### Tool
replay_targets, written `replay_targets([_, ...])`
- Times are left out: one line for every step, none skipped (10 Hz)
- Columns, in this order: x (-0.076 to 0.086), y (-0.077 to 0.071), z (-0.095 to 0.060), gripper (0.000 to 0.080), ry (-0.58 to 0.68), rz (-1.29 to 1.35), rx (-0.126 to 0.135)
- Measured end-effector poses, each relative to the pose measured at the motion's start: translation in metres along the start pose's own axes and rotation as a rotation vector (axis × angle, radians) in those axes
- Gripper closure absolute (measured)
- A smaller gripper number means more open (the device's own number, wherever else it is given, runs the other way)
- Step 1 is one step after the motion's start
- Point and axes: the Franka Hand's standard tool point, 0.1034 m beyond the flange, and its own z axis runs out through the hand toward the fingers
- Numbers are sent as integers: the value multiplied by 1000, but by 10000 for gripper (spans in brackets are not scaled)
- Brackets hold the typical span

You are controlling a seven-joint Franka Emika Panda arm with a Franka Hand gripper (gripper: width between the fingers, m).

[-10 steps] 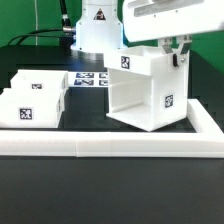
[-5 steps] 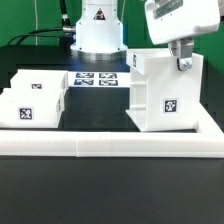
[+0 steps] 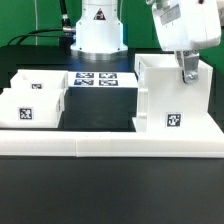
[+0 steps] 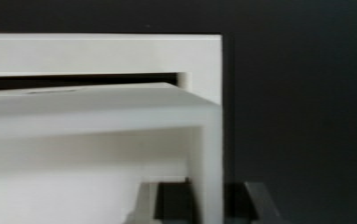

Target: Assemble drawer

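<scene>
The drawer's large white casing (image 3: 170, 98) stands on the table at the exterior view's right, a tag on its front face and its open side toward the left. My gripper (image 3: 188, 70) is shut on the top edge of the casing's front wall. In the wrist view the thin white wall (image 4: 207, 150) runs down between my two dark fingertips (image 4: 168, 205), the gripper (image 4: 210, 206) closed around it. Two smaller open-top slide-in boxes (image 3: 42, 82) (image 3: 24, 108) sit at the left, each with a tag.
The long low white L-shaped rail (image 3: 110, 148) runs along the front and turns back at the right, right beside the casing. The marker board (image 3: 100, 80) lies flat at the back middle, in front of the robot base (image 3: 97, 25).
The casing, held in my gripper, has slid to the exterior view's right and turned, and it now stands squarer in the rail's corner. The small boxes have not moved.
</scene>
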Motion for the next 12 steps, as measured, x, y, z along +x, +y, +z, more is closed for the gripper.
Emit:
replay_targets([-1, -1, 2, 750, -9, 2, -28])
replay_targets([-1, 0, 2, 750, -13, 0, -41])
replay_targets([-2, 0, 3, 750, -13, -3, -41])
replay_targets([-2, 0, 3, 743, -13, -5, -41])
replay_targets([-2, 0, 3, 743, -13, -7, -42])
replay_targets([-2, 0, 3, 567, -13, -9, -40])
replay_targets([-3, -2, 2, 384, -13, -12, -36])
replay_targets([-3, -3, 1, 250, -13, -14, -33])
replay_targets([-3, -3, 0, 250, -13, -16, -31])
replay_targets([-3, -3, 0, 167, -13, -17, -31])
replay_targets([-3, -3, 0, 155, -13, -20, -31])
replay_targets([-4, -2, -1, 155, -15, -58, -31])
